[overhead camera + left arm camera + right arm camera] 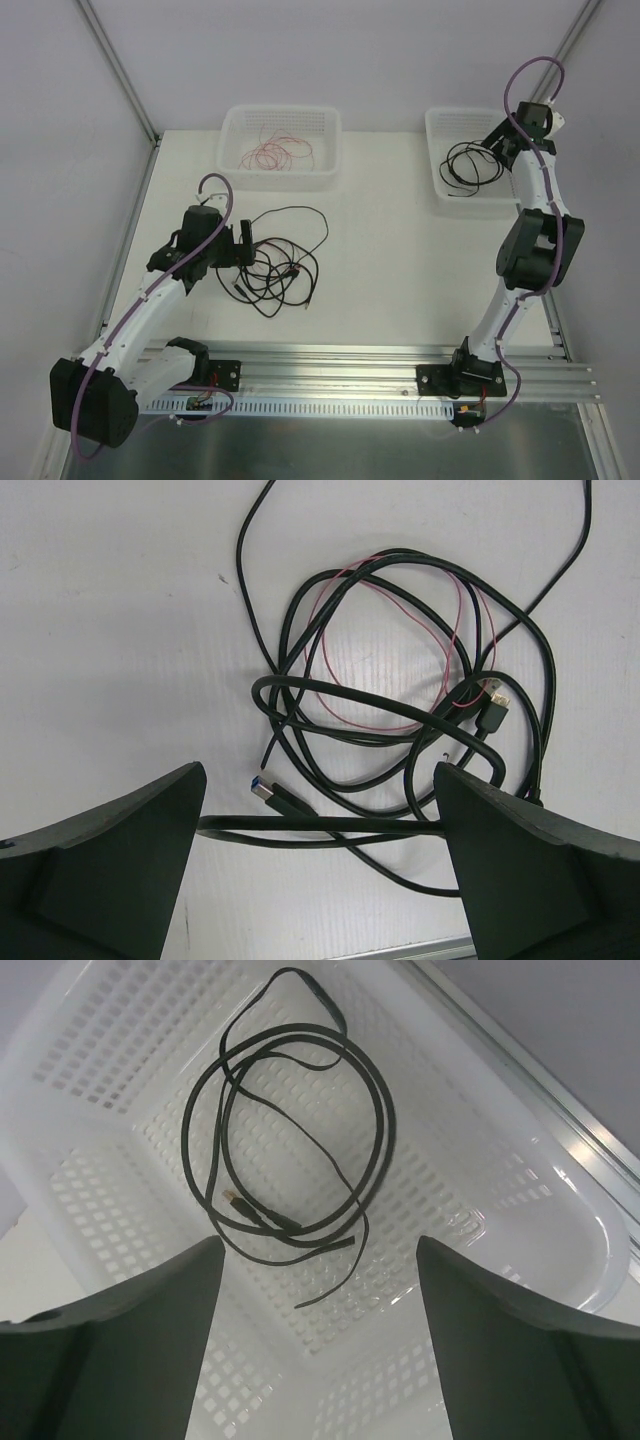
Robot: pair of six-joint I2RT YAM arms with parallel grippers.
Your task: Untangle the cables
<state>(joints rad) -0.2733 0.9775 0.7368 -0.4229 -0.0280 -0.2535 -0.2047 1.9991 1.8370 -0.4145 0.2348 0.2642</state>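
At nine o'clock: tangled thin black and pink cables (pixel 275 270) under left gripper (pixel 320 815), wide, empty. Two o'clock: right gripper (pixel 320 1290) wide, empty, above black cable (pixel 388 1125) in white perforated basket (pixel 520 1200).

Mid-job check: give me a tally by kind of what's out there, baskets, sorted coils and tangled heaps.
White baskets: 2
Sorted coils lying in baskets: 2, the red coil and the black coil
Tangled heap outside the baskets, mostly black: 1
Total: 5
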